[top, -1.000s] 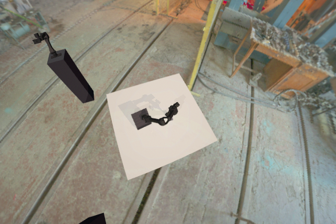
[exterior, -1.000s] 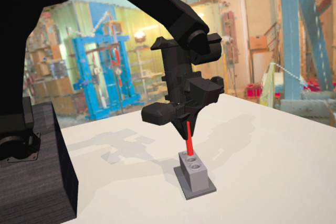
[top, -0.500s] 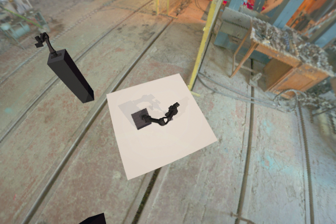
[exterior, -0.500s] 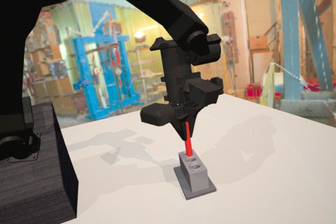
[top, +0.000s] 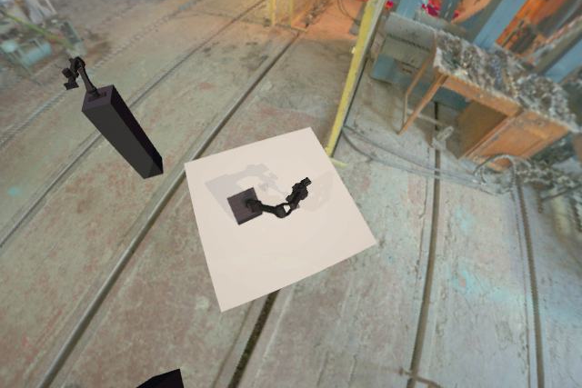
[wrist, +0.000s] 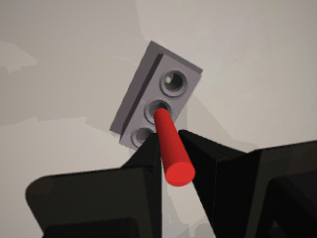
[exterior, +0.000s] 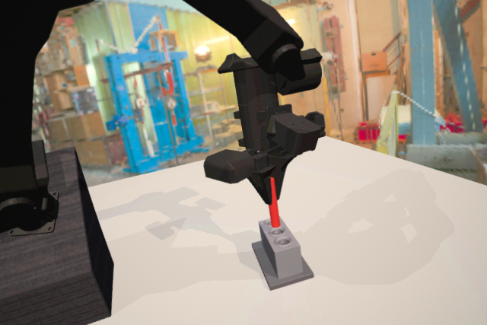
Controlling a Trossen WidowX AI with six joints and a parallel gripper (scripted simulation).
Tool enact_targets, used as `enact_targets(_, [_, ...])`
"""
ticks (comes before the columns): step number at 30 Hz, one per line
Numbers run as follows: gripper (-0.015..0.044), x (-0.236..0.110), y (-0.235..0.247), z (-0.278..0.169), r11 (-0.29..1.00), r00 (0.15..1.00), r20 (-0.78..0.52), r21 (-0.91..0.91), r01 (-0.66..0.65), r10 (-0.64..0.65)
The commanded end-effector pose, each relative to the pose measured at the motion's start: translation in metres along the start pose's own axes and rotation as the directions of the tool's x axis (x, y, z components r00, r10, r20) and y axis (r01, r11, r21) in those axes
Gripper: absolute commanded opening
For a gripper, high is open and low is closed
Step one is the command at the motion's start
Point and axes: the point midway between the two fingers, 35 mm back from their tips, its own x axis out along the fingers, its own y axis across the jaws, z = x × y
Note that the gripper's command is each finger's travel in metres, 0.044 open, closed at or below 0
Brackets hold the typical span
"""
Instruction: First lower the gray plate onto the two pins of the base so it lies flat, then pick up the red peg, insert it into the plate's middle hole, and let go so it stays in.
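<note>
My gripper (exterior: pixel 269 190) (wrist: pixel 167 138) (top: pixel 300 187) is shut on the red peg (exterior: pixel 272 204) (wrist: pixel 171 149) and holds it nearly upright over the gray plate (exterior: pixel 288 259) (wrist: pixel 140 101). The plate sits flat on the gray base (exterior: pixel 294 276) on the white table. It has three holes in a row on top. In the wrist view the peg's lower tip meets the mouth of the middle hole (wrist: pixel 155 106). I cannot tell how deep it sits. In the exterior view the tip is level with the plate's top. A pin tip shows in the far hole (wrist: pixel 173 82).
The arm's dark mounting block (exterior: pixel 47 258) (top: pixel 242 209) stands at the left of the white table (exterior: pixel 393 258) (top: pixel 282 271). A dark post carrying a small jointed arm stands off the table's left side. The table's edges are well away on all sides.
</note>
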Motion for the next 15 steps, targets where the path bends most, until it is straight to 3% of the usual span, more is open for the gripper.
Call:
enact_targets(1, [0.0, -0.001, -0.001, 0.001, 1.0, 1.0, 0.001, -0.001, -0.003, 0.003])
enact_targets(15, [0.0, 0.012, -0.001, 0.001, 1.0, 1.0, 0.005, -0.003, -0.002, 0.002])
